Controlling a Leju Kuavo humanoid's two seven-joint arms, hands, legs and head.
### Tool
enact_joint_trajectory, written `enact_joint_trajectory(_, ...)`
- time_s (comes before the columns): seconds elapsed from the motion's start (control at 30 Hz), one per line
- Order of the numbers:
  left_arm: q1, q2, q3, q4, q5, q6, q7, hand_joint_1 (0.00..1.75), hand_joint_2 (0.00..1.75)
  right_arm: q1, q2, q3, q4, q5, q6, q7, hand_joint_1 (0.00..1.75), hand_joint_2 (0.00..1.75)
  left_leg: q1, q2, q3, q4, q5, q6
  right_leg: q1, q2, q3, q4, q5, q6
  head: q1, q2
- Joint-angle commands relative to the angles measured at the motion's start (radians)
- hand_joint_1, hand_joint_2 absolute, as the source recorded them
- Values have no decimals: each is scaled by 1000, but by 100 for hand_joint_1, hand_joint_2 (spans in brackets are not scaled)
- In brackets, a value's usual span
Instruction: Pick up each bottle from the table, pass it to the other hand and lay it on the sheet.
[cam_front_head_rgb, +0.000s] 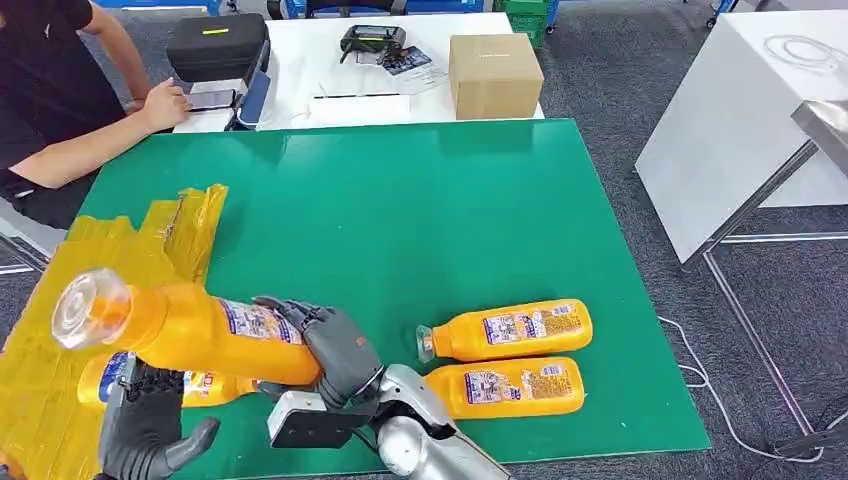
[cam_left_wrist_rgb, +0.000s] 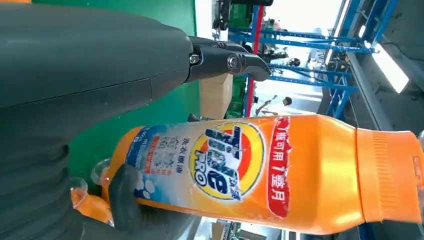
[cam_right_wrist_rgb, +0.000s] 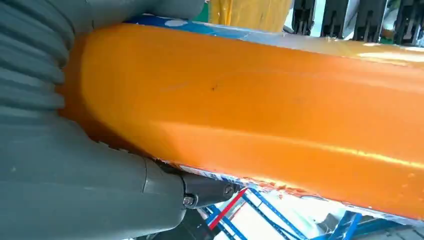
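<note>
I am watching the right hand (cam_front_head_rgb: 335, 345) gripping an orange bottle (cam_front_head_rgb: 190, 330) by its base end, fingers (cam_front_head_rgb: 300, 312) clamped around the body. The bottle is hanging lifted and tilted over the near-left corner of the green counter (cam_front_head_rgb: 400, 220), its clear cap (cam_front_head_rgb: 90, 308) pointing out over the yellow sheet (cam_front_head_rgb: 60, 400).

The left hand (cam_front_head_rgb: 145, 425) is waiting just beneath that bottle, fingers apart, holding nothing.

From the head view I am also seeing a second bottle (cam_front_head_rgb: 165, 385) lying on the sheet under the held one, partly hidden. Two more bottles are lying side by side on the counter to the right of the right hand: the farther bottle (cam_front_head_rgb: 510, 328) and the nearer bottle (cam_front_head_rgb: 508, 387).

The left wrist view is giving me what the head view cannot: the held bottle's label face (cam_left_wrist_rgb: 225, 162) close up, with a dark finger of the right hand (cam_left_wrist_rgb: 125, 200) wrapped over its blue end.

The right wrist view is showing the bottle's plain orange side (cam_right_wrist_rgb: 250, 115) pressed against the palm.

Beyond the counter's far-left corner, a person (cam_front_head_rgb: 60, 110) is sitting at a white table (cam_front_head_rgb: 370, 80) carrying a cardboard box (cam_front_head_rgb: 493, 75).
</note>
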Motion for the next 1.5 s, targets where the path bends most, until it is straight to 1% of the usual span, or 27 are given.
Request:
enact_joint_trajectory(0.03,-10,-3,-1,20,4,-5,7,0,175,18,-9,-38,-5,8,2,-5,175,175,0,-1,1,-1,0,0,0,-1,1,-1,0,0,0,0)
enact_joint_trajectory(0.1,-10,-3,1,21,4,-8,8,0,175,19,-9,-40,-5,8,4,-6,175,175,1,0,3,-1,-1,1,1,-1,5,-2,-1,-1,0,0)
enact_joint_trajectory(0.13,-10,-3,1,21,4,-8,8,0,175,19,-9,-40,-5,8,4,-6,175,175,0,0,1,-1,0,0,0,-1,1,-1,0,0,0,0)
enact_joint_trajectory(0.2,-10,-3,1,21,4,-8,8,0,175,19,-9,-40,-5,8,4,-6,175,175,0,-1,1,-1,0,1,0,-1,2,-1,0,0,0,0)
enact_joint_trajectory(0.27,-16,0,1,26,7,-11,8,0,175,11,-5,-34,11,11,13,-6,175,175,1,0,4,-1,-1,1,1,-1,6,-3,-1,-1,0,0)
enact_joint_trajectory(0.33,-22,4,0,30,16,-15,11,0,175,2,1,-12,35,29,27,-2,175,175,0,0,2,-1,0,1,1,-1,3,-2,0,-1,0,0)
enact_joint_trajectory(0.43,-29,9,-2,35,35,-18,22,0,175,-5,13,17,78,52,35,3,175,175,1,0,3,-1,-1,0,1,-1,4,-2,0,-1,0,0)
enact_joint_trajectory(0.63,-29,9,-2,35,35,-18,22,0,175,-5,13,17,78,52,35,3,175,175,0,0,2,-1,0,0,0,0,2,-1,0,-1,0,0)
enact_joint_trajectory(0.7,-29,9,-2,35,35,-18,22,0,175,-5,13,17,78,52,35,3,175,175,1,1,5,-1,-1,1,2,0,6,-3,-1,-1,0,0)
enact_joint_trajectory(0.73,-29,9,-2,35,35,-18,22,0,175,-5,13,17,78,52,35,3,175,175,0,0,2,-1,0,0,0,0,2,-1,0,0,0,0)
enact_joint_trajectory(0.8,-29,9,-2,35,35,-18,22,0,175,-5,13,17,78,52,35,3,175,175,0,0,3,-1,-1,0,1,0,4,-2,-1,-1,0,0)
enact_joint_trajectory(0.83,-30,12,-6,37,51,-22,27,0,175,-8,14,26,91,58,45,2,175,175,0,0,2,-1,0,0,0,0,2,-1,0,0,0,0)
enact_joint_trajectory(0.87,-32,14,-8,41,68,-23,38,0,175,-14,18,45,114,76,57,3,175,175,1,1,5,-1,-1,1,1,0,6,-2,-1,-1,0,0)
enact_joint_trajectory(0.9,-35,15,-10,44,86,-23,49,0,175,-15,27,60,142,89,62,0,175,175,0,1,3,-1,-1,0,1,0,4,-2,0,-1,0,0)
enact_joint_trajectory(0.97,-40,19,-19,54,139,-28,78,0,175,-21,49,103,214,122,58,-13,175,175,0,1,4,-2,0,0,1,1,5,-2,0,-1,0,0)
enact_joint_trajectory(1.13,-47,13,-26,60,179,-22,98,0,175,-43,49,237,273,84,73,1,175,175,1,2,5,-2,-1,0,1,1,5,-3,0,-1,1,0)
enact_joint_trajectory(1.27,-50,8,-26,63,176,-12,101,0,175,-51,49,283,296,67,79,12,175,175,0,0,3,-2,0,0,0,0,3,-1,0,-1,0,0)
enact_joint_trajectory(1.3,-50,8,-25,64,174,-10,102,0,175,-54,49,292,299,61,77,13,175,175,0,1,4,-2,-1,0,0,0,5,-2,-1,-1,0,0)
enact_joint_trajectory(1.5,-47,7,-26,68,177,-11,105,0,175,-66,49,313,291,46,81,18,175,175,0,0,2,-1,0,0,0,-1,2,-1,0,-1,0,0)
